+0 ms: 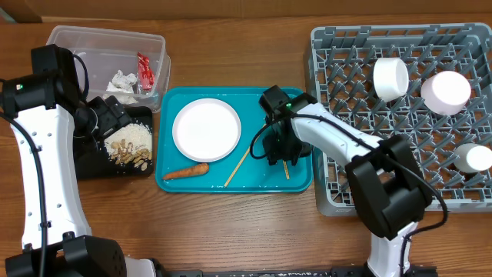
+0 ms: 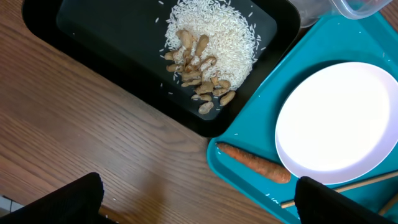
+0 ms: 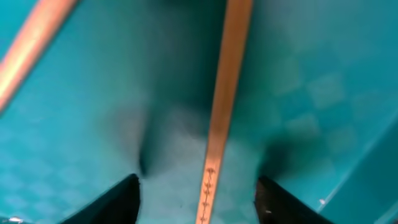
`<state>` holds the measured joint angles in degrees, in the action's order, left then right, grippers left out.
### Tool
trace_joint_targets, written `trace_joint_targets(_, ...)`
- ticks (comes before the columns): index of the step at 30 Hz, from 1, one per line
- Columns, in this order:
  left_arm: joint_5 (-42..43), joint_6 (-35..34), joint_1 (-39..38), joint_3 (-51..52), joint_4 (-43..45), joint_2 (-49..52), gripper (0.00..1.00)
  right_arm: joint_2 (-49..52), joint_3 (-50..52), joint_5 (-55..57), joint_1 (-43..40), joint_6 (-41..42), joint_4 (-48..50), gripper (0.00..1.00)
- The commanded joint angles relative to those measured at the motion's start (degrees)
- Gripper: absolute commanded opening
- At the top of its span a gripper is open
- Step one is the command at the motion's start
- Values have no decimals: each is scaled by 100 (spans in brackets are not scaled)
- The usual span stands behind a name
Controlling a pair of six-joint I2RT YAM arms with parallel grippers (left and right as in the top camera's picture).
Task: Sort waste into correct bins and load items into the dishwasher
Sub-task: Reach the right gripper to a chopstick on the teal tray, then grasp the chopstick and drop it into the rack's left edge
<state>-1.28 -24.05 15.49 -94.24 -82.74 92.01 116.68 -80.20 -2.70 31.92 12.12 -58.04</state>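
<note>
My right gripper (image 1: 278, 156) is open low over the teal tray (image 1: 257, 181), its fingers (image 3: 198, 200) either side of one wooden chopstick (image 3: 224, 93). The other chopstick (image 1: 238, 168) lies to the left. The large white bowl (image 1: 206, 129) and the carrot (image 1: 185, 172) sit in the teal tray. My left gripper (image 1: 111, 117) is open and empty (image 2: 199, 202) over the black tray (image 1: 96, 165), which holds rice and brown scraps (image 2: 205, 56). The clear tub (image 1: 108, 42) holds the red wrapper (image 1: 144, 71) and tissues (image 1: 123, 79). The foil ball is not in view.
The grey dish rack (image 1: 346, 115) stands at the right with a white cup (image 1: 390, 78), a smaller white bowl (image 1: 446, 91) and another white piece (image 1: 477, 158) in it. Bare wooden table lies in front of the trays (image 2: 93, 137).
</note>
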Motion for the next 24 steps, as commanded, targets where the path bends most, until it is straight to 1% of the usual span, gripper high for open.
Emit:
trace_joint_targets(1,-13,4,-13,-52,4,-24,100,122,46,4,39,33,24,51)
trace_joint_targets(2,-13,4,-13,-52,4,-24,100,146,48,4,37,33,22,45)
trace_joint_targets(5,-13,4,-13,-52,4,-24,100,179,48,4,37,92,15,29)
trace_joint_targets(6,-13,4,-13,-52,4,-24,100,181,48,2,37,153,20,28)
trace_joint_targets(13,-13,7,-13,-52,2,-24,100,177,48,2,37,184,0,4)
trace_joint_targets(16,-13,7,-13,-52,-4,-24,100,166,46,7,37,446,-22,4)
trace_joint_targets(19,-13,7,-13,-52,-17,-24,100,70,11,7,35,470,-46,4)
trace_joint_targets(24,-13,7,-13,-52,-22,-24,100,-564,-195,107,-105,463,-162,4)
